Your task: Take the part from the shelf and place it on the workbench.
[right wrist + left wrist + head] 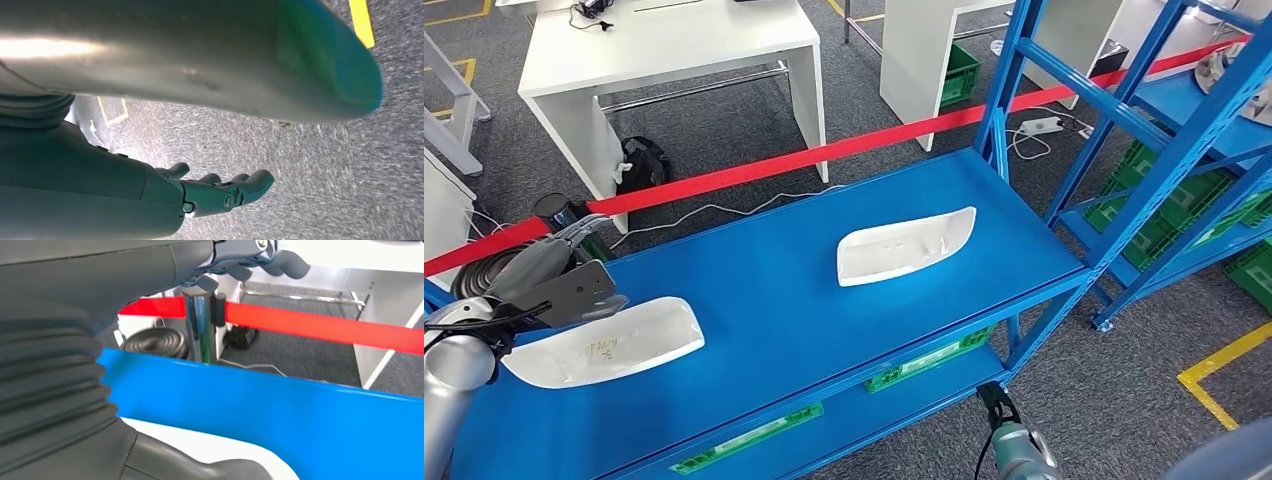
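Head view: two white parts lie on the blue shelf (804,300). The near part (609,345) sits at the left end of the surface; the far part (904,245) sits toward the right end, well apart from the first. A red barrier tape (824,155) runs behind the shelf, with a white table (664,50) beyond it.

Left hand (559,280) is over the left end of the near part, at its edge. Head view does not resolve contact or grip. Left wrist view adds: fingers (260,260) are loosely extended, with the chrome post (200,325) that carries the tape beyond them, and a white surface, likely the near part (210,450), lies just under the thumb. Whether the hand grips it I cannot tell.

Right hand (220,190): right wrist view shows it over grey carpet floor (310,170), fingers loosely extended and apart, holding nothing. Head view shows that arm low, in front of the shelf.
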`<action>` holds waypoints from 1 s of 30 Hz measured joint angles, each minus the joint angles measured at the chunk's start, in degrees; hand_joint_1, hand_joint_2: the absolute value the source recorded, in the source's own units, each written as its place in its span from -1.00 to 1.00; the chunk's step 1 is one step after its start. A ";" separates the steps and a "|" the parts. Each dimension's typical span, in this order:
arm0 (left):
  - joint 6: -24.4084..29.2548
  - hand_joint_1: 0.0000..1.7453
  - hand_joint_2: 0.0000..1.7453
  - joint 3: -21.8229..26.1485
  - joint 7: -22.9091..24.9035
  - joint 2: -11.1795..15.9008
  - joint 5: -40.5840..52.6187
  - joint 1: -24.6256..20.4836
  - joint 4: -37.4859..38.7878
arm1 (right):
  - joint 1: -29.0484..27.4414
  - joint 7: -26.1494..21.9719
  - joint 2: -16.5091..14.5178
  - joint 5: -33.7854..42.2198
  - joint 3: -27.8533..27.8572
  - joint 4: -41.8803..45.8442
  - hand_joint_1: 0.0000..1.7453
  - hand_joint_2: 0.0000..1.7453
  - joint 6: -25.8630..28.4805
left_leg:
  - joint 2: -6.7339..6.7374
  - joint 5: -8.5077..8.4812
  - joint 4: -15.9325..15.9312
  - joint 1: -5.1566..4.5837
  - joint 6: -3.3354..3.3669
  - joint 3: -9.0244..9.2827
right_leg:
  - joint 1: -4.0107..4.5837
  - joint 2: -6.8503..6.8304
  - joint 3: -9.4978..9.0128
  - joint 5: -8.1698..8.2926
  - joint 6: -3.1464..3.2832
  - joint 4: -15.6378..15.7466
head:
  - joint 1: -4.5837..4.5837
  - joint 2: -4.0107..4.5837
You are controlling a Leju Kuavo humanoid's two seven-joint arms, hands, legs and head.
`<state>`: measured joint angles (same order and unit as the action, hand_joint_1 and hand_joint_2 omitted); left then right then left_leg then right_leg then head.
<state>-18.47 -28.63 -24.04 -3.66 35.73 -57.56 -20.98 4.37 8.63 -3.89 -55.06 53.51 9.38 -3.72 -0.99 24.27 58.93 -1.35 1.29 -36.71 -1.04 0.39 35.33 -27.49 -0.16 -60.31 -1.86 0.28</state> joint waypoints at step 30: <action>-5.31 -1.00 1.00 -10.01 -0.73 3.85 -20.15 18.14 -20.53 | -0.04 2.08 -0.33 0.37 3.64 0.00 -1.00 -1.00 1.40 | 0.02 -0.01 -0.59 -0.12 -1.41 0.36 | -0.16 -0.08 -0.26 -0.18 0.37 0.30 | -0.02 0.00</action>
<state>-23.79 -38.64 -24.76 0.19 15.58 -39.43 -41.51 4.32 10.71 -4.22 -54.69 57.16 9.38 -2.32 -0.97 24.27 58.34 -1.47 -0.12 -36.35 -1.20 0.31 35.07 -27.67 0.21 -60.02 -1.87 0.28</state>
